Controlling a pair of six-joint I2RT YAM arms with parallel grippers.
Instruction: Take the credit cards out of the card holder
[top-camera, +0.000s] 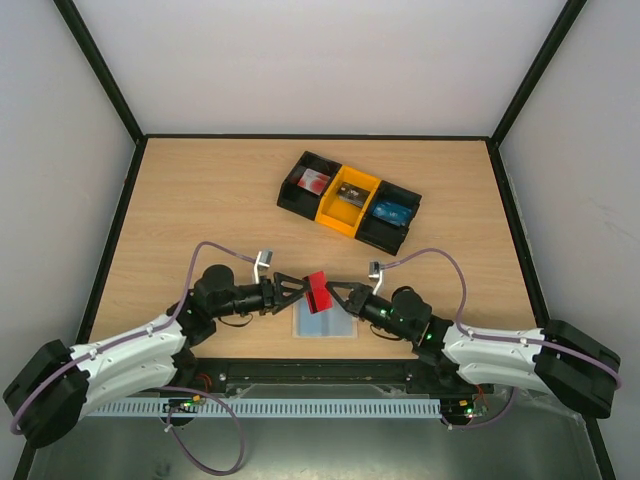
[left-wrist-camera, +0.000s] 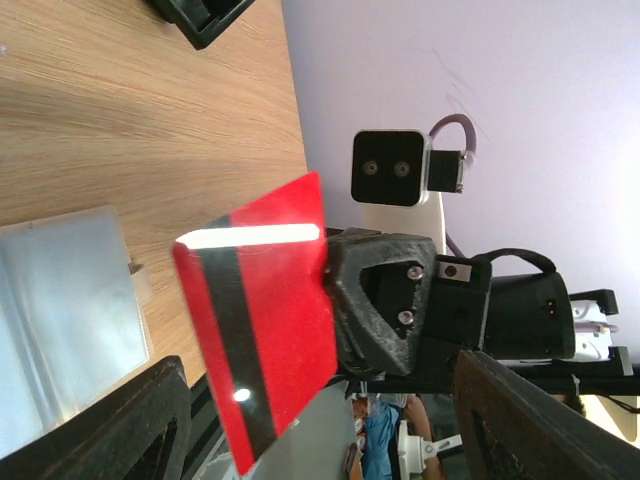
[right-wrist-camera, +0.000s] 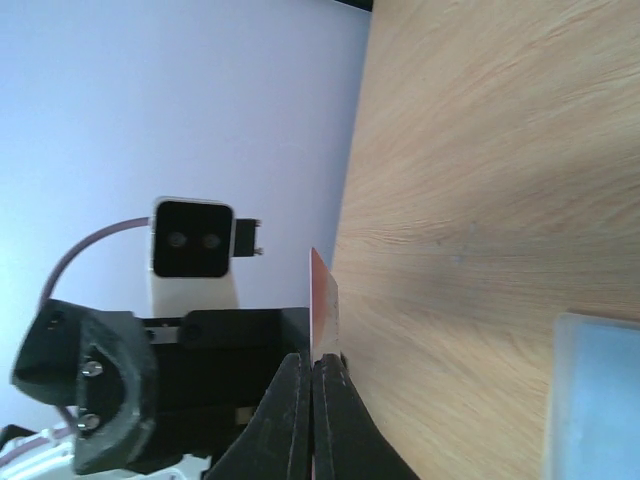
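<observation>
At the near edge of the wooden table (top-camera: 200, 200), the left arm (top-camera: 130, 355) and right arm (top-camera: 490, 345) are reaching in from 7 and 5 o'clock, meeting nose to nose around 6 o'clock.

The black-and-yellow three-compartment tray (top-camera: 296, 203) is sitting at about 1 o'clock, well apart from the arms. It is holding small cards, among them a red-and-white one on the left and a blue one on the right.

The card holder (top-camera: 325, 324) is lying flat at 6 o'clock, directly under the two grippers. Whether anything is inside it, cannot tell.

The red credit card (left-wrist-camera: 265, 340), dark stripe showing, is standing tilted in the air just at the holder's 12 o'clock edge, out of the sleeve.

The right gripper (right-wrist-camera: 312, 400) is pinching the card's edge, jaws closed on it.

The left gripper (top-camera: 300, 290) is facing the card from 9 o'clock. Its jaws are standing wide, one finger (left-wrist-camera: 150, 420) on either side and not touching the card.
</observation>
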